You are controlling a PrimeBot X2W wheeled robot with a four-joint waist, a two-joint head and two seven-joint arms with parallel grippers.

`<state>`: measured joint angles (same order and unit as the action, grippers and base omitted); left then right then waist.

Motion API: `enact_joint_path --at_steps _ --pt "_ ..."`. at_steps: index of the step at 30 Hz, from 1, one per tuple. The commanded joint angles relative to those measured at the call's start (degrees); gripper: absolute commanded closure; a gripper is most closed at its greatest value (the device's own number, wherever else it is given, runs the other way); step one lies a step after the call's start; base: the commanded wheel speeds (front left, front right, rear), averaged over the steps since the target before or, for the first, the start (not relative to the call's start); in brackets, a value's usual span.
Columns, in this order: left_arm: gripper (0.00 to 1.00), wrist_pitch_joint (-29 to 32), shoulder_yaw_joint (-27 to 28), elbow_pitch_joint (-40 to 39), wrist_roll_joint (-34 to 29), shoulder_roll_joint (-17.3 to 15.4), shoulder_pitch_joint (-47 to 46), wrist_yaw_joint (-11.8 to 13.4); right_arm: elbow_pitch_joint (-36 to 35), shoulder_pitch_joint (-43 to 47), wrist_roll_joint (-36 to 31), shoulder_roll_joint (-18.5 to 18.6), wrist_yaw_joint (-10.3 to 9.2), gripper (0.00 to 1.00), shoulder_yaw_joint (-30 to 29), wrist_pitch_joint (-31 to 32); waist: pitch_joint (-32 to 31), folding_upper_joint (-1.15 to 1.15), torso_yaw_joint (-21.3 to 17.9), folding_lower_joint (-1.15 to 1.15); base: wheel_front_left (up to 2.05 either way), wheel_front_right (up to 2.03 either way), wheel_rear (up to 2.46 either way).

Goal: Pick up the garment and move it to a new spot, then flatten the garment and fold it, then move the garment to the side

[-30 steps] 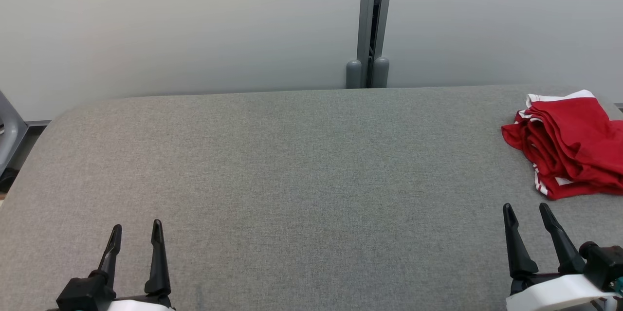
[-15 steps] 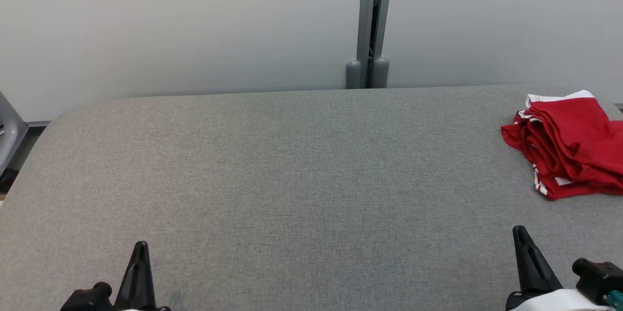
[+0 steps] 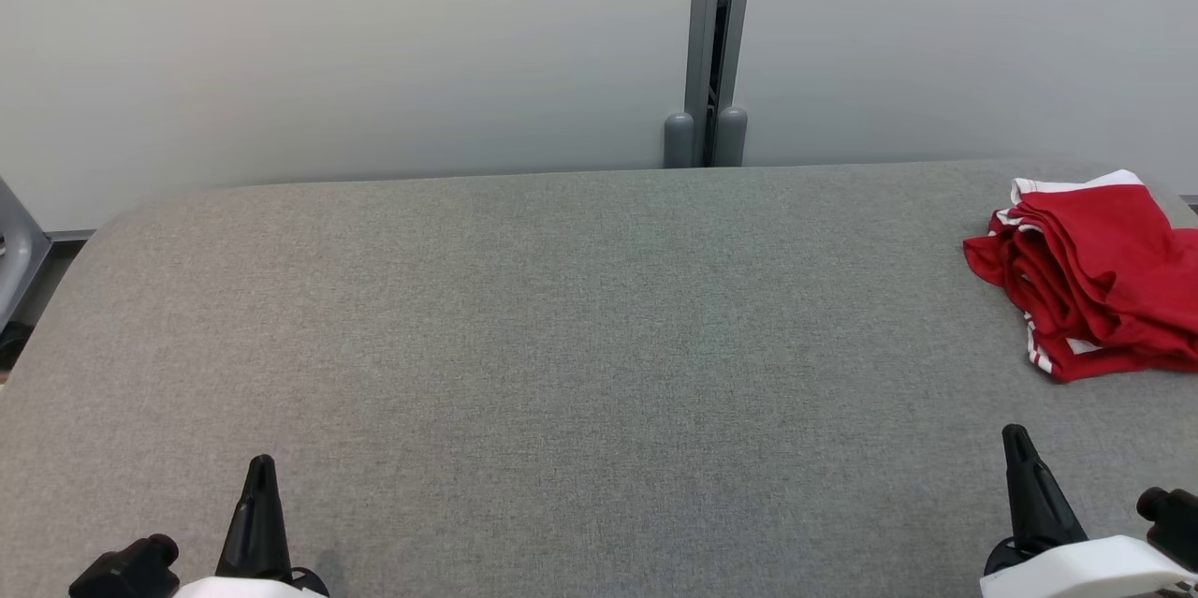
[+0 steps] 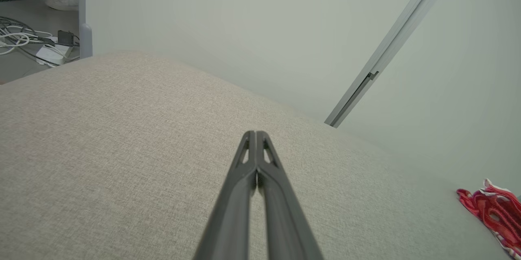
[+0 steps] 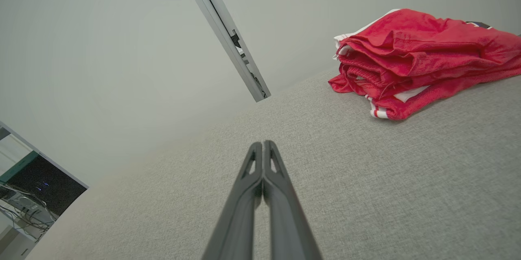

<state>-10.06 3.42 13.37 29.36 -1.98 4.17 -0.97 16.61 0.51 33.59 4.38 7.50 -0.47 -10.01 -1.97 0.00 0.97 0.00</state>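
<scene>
Head view: the red garment is seen bunched at the far right edge of the counter.
Way to it: ahead and slightly right of the right hand, not touched.
Nearer hand: the right; the left hand is well apart.
Hands: both are pressed shut, nothing held.
Count: one garment, two hands.

My head camera looks down across the grey fabric tabletop; both low wrist cameras face the pale wall, sharing the crumpled red-and-white garment.
</scene>
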Motion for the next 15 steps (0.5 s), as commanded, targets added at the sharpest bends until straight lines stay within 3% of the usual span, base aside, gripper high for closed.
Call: enact_joint_path --at_steps 1,15 --pt "1.0 0.27 0.37 -0.91 1.83 -0.5 -1.97 -0.48 -1.11 -1.55 1.74 0.38 0.0 1.0 -0.46 0.47 0.01 0.0 -0.01 0.0 0.0 0.0 0.0" --pt "1.0 3.49 0.91 -0.69 13.93 -0.62 -3.74 -1.7 -1.47 -2.68 13.05 0.04 0.0 1.0 -1.57 3.65 0.3 0.0 -0.14 0.0 0.0 0.0 0.0"
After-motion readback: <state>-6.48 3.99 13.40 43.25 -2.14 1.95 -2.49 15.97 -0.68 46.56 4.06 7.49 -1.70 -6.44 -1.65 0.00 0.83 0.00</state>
